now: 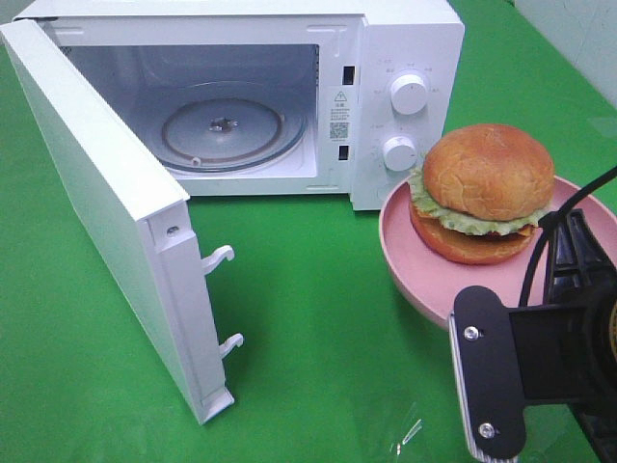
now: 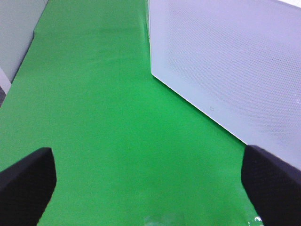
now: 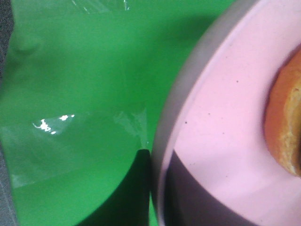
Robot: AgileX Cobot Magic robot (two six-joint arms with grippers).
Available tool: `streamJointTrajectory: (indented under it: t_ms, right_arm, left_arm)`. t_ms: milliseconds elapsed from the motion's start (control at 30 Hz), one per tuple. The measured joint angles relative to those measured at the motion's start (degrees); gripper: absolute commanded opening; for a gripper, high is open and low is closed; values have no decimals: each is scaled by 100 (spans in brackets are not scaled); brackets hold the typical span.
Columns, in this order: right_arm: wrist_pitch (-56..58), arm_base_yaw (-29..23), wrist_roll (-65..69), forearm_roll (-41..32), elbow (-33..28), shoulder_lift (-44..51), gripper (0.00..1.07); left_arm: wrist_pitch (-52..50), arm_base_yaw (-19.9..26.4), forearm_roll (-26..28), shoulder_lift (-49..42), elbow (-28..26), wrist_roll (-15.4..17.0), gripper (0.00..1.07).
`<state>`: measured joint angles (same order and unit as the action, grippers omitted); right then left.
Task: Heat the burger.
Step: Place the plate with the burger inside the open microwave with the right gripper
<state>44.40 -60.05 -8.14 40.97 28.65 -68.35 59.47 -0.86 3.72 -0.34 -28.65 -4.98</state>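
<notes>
Right arm [image 1: 540,357] beside plate [image 1: 415,265] with burger [image 1: 487,183]; microwave sticker [image 1: 338,113] print illegible.

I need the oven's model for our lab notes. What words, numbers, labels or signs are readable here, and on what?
Sticker on the microwave front: a warning triangle and a QR-like square; its print is too small to read.
Markings around the upper knob and lower knob: too small and blurred to read.
Burger and pink plate: no text.
No brand or model name is legible anywhere.
</notes>
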Motion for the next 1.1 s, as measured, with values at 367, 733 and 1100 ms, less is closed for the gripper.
streamJointTrajectory:
  t_ms: [367,733,1100]
  right_arm:
    - [-584,0,-819,120,0,-6,0]
    - [-1008,642,-2458,-298,0,-6,0]
    - [-1473,1375,-4423,-1306,0,-11,0]
  left_arm:
    - [0,0,0,0,0,0,100]
    - [0,0,0,0,0,0,100]
    - [0,0,0,0,0,0,100]
